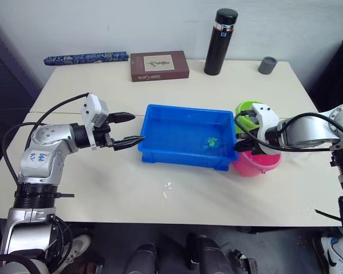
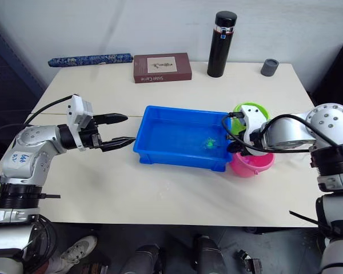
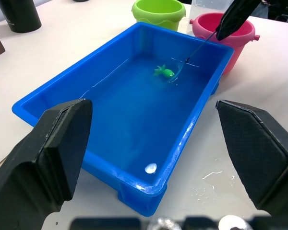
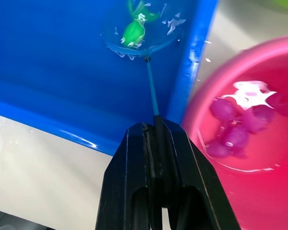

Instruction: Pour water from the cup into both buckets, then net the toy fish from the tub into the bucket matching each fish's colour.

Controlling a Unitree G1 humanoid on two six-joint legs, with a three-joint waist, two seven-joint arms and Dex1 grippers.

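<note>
Left hand (image 1: 127, 129) hangs just off the left end of the tub (image 1: 160, 153), its 2 black fingers spread wide with nothing between them, so it looks idle for now. Further right, the blue tub sits in the middle of the bench (image 1: 103, 182) with water in it, and 1 green fish (image 4: 134, 29) is the only toy I can make out there, lying near the right end. That fish sits in or right at the hoop of the net (image 3: 178, 73), whose thin stick runs up over the tub's right wall. Beyond that wall stand the 2 buckets: the green bucket (image 1: 247, 107) farther back, the pink bucket (image 1: 252, 163) nearer and touching the tub. The pink one holds water and several pink fish (image 4: 240, 125), so the pouring and the pink sorting look done, at least for that pail; the inside of the green bucket is not visible. Right hand (image 4: 158, 125) is over the pink bucket, fingers clamped on the net's stick. By my reading the job is nearly finished: what remains is lifting this last green fish out and tipping it into the green bucket. A little water is spilled on the bench in front of the tub.
</note>
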